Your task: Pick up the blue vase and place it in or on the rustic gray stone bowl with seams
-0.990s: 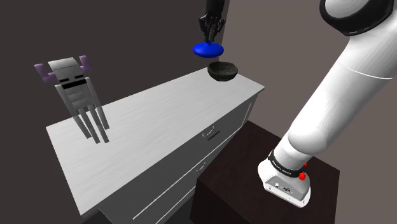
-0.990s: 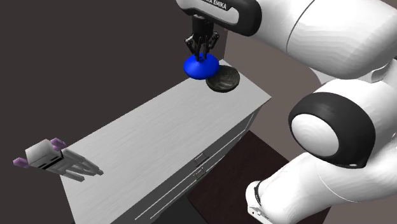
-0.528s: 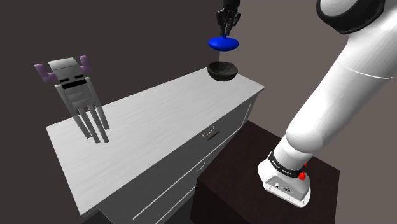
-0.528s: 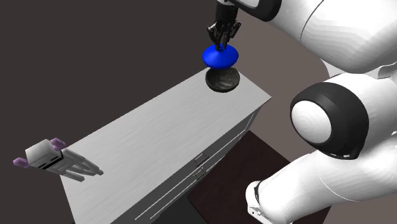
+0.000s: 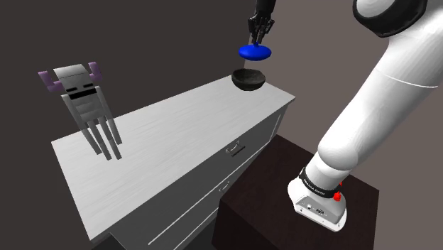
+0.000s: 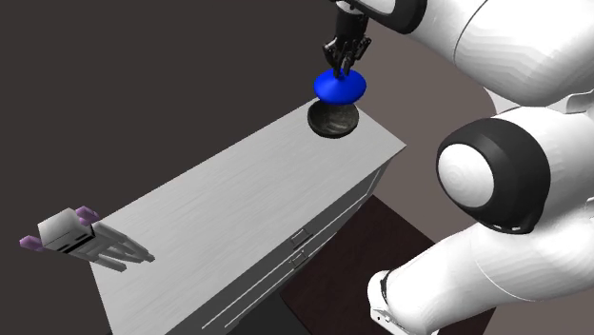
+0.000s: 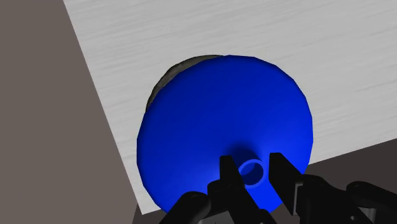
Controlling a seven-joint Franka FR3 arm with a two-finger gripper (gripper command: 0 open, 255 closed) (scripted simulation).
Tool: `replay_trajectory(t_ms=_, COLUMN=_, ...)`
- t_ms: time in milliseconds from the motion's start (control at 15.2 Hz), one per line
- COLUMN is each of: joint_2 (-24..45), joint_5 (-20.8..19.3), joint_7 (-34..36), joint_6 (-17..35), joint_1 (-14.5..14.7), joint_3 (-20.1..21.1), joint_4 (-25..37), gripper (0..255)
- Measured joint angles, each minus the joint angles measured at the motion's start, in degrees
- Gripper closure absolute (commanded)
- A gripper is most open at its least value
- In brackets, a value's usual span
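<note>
Above the bowl (image 5: 248, 79), fingers (image 7: 284, 181) pinch the blue vase (image 7: 222, 121); arm-band lettering (image 5: 317, 186) seems illegible.

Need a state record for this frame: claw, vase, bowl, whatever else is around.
claw: shut on the blue vase at its neck
blue vase: in the air over the dark bowl, apart from it
dark bowl: upright at a corner of the white dresser
other: blocky grey figure at the dresser's opposite end
stage: vase not yet placed
</note>
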Motion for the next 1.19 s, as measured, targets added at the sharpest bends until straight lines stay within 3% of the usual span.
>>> replay_trajectory(t_ms=1188, joint_2=-0.20, joint_5=0.06, joint_7=-0.55, joint_6=13.06, joint_1=0.10, joint_3=0.09, joint_4=-13.26, gripper=255)
